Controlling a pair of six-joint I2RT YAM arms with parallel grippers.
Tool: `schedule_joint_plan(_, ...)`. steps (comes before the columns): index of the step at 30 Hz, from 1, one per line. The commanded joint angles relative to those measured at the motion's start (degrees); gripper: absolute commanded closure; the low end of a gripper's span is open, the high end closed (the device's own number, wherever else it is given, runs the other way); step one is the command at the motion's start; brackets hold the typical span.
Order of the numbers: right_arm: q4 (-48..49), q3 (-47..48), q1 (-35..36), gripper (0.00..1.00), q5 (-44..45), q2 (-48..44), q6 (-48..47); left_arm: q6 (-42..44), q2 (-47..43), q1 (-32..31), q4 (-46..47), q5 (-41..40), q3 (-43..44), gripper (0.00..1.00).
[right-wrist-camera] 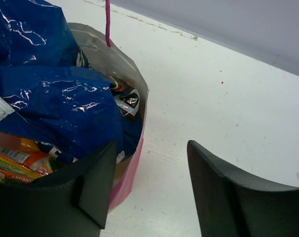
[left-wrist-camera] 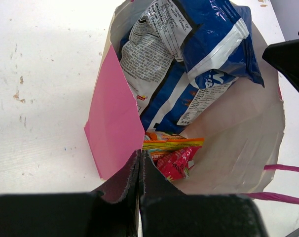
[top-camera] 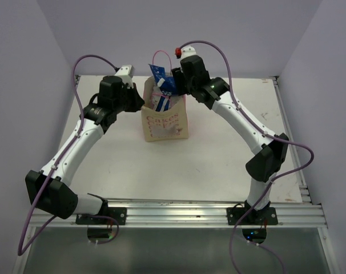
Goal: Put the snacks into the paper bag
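Note:
The tan paper bag (top-camera: 165,121) stands upright at the table's middle back. The long blue-white snack bag (left-wrist-camera: 208,44) leans inside it, its top sticking out above the rim (top-camera: 160,75). Under it at the bottom lie an orange-yellow packet (left-wrist-camera: 171,143) and a small pink-red sachet (left-wrist-camera: 176,163). My left gripper (left-wrist-camera: 140,154) is shut on the bag's rim beside the pink side panel (left-wrist-camera: 115,123). My right gripper (right-wrist-camera: 152,143) is open at the opposite rim. One finger is over the bag's mouth, the other over the table, and the pink wall (right-wrist-camera: 127,177) runs between them. It holds nothing.
One of the bag's pink cord handles (left-wrist-camera: 282,169) stands up in an arch above its mouth. The white table (right-wrist-camera: 228,98) runs back to a lilac wall behind the bag. A metal rail (top-camera: 287,114) lines the table's right edge.

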Motion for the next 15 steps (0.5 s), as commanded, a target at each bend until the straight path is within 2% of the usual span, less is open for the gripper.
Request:
schedule_joint_plan(1, 3.3, -1.2, -0.3, 0.40, 1.8, -0.1, 0.5, 0.0, -0.1, 0.3, 0.6, -0.5, 1.6, 1.00)
schedule_joint_plan(4, 2.3, -3.3, -0.4, 0.45, 1.4, 0.0, 0.6, -0.1, 0.1, 0.3, 0.7, -0.5, 1.5, 1.00)
schedule_joint_plan(9, 1.5, -7.5, -0.4, 0.47, -1.2, -0.5, 1.2, -0.1, 0.4, 0.3, 1.3, -0.1, 1.3, 1.00)
schedule_joint_plan(11, 1.4, -8.7, -0.4, 0.51, -2.6, -0.5, 1.7, -0.2, 0.4, 0.3, 1.4, 0.0, 1.1, 1.00)
schedule_joint_plan(13, 0.8, -8.6, -0.4, 0.74, -4.2, -0.2, 1.6, -0.1, 0.5, 0.3, 1.8, 0.2, 0.8, 1.00)
schedule_joint_plan(15, -0.6, -7.3, -0.4, 1.00, -5.8, -0.1, 1.8, 0.0, 0.5, 0.3, 1.8, 0.1, 0.9, 1.00)
